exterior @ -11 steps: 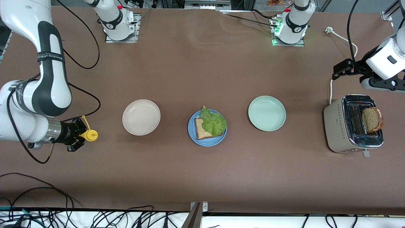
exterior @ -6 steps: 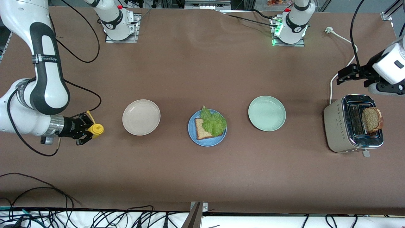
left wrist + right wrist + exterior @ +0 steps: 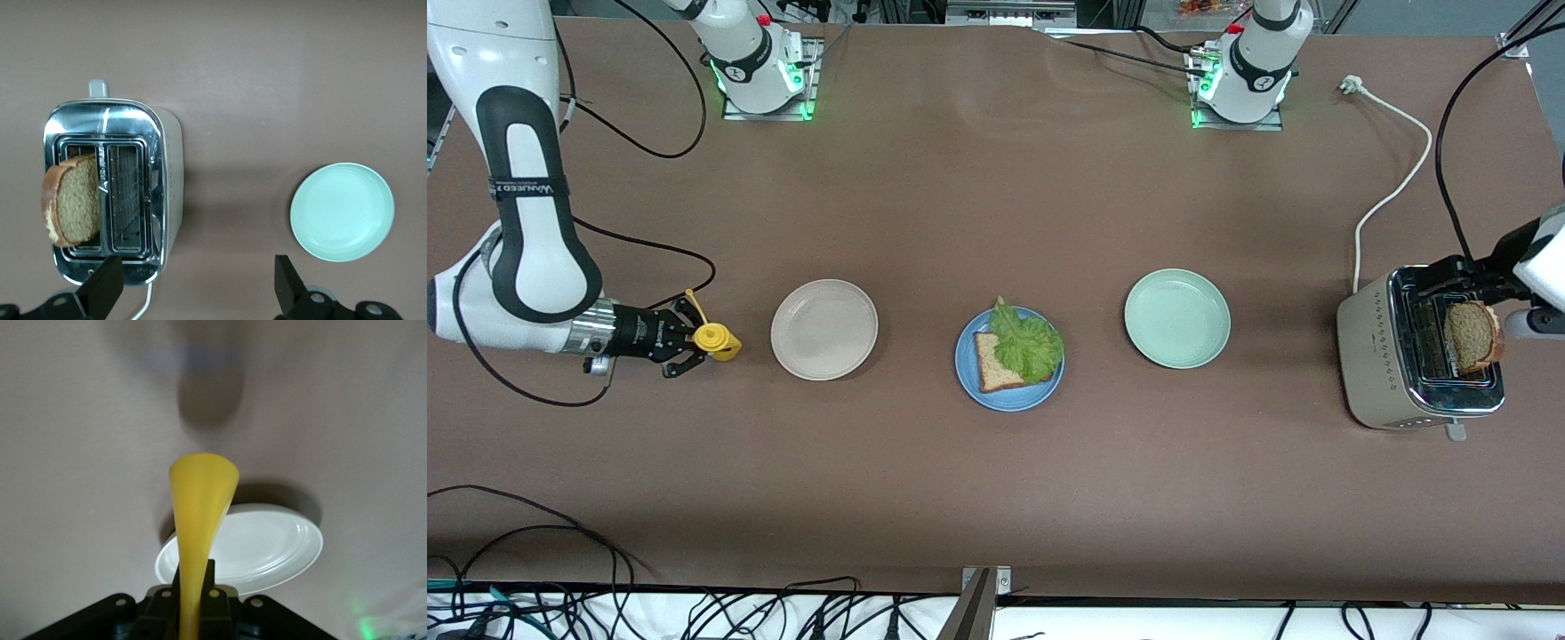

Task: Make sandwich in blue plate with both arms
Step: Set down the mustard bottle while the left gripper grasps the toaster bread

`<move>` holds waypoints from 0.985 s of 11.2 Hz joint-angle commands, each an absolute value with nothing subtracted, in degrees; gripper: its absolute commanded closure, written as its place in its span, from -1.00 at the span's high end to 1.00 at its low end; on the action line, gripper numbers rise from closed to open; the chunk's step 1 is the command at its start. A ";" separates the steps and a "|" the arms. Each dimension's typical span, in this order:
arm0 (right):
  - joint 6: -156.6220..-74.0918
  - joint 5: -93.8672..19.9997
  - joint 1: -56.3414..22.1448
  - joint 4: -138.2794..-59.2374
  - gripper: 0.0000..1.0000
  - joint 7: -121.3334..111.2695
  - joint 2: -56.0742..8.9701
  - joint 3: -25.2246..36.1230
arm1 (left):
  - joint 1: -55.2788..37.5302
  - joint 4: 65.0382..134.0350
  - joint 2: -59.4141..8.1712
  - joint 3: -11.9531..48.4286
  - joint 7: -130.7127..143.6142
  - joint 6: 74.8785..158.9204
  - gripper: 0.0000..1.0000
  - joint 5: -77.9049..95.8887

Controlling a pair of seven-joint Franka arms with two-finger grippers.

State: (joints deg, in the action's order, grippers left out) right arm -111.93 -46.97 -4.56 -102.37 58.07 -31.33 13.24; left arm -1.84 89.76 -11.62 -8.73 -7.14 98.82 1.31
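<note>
The blue plate (image 3: 1009, 396) sits mid-table with one brown bread slice (image 3: 992, 366) and a ruffled green lettuce leaf (image 3: 1029, 343) on it. A second bread slice (image 3: 1472, 336) stands up out of a slot of the toaster (image 3: 1387, 356) at the left arm's end; it also shows in the left wrist view (image 3: 73, 208). My left gripper (image 3: 1451, 279) is open over the toaster's edge, empty, its fingers (image 3: 103, 285) wide apart. My right gripper (image 3: 692, 340) is shut on a yellow cone-shaped bottle (image 3: 717, 340) beside the beige plate (image 3: 823, 329).
A pale green plate (image 3: 1176, 318) lies between the blue plate and the toaster, also in the left wrist view (image 3: 341, 212). The beige plate shows in the right wrist view (image 3: 267, 550) past the yellow bottle (image 3: 200, 513). A white power cord (image 3: 1392, 191) runs from the toaster.
My right gripper has carried the yellow bottle toward the beige plate. My left gripper has come across and somewhat down to well above the toaster's edge.
</note>
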 commanded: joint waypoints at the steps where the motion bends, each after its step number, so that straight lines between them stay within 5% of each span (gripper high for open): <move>1: -112.94 -54.30 -4.39 -106.79 -1.00 55.90 -31.02 13.97 | -2.20 89.47 -15.02 -11.07 -10.89 101.77 1.00 0.79; 11: -113.47 -61.00 -3.69 -107.93 -1.00 51.15 -35.15 14.06 | -0.35 89.38 -22.14 -16.43 -21.53 109.07 1.00 3.95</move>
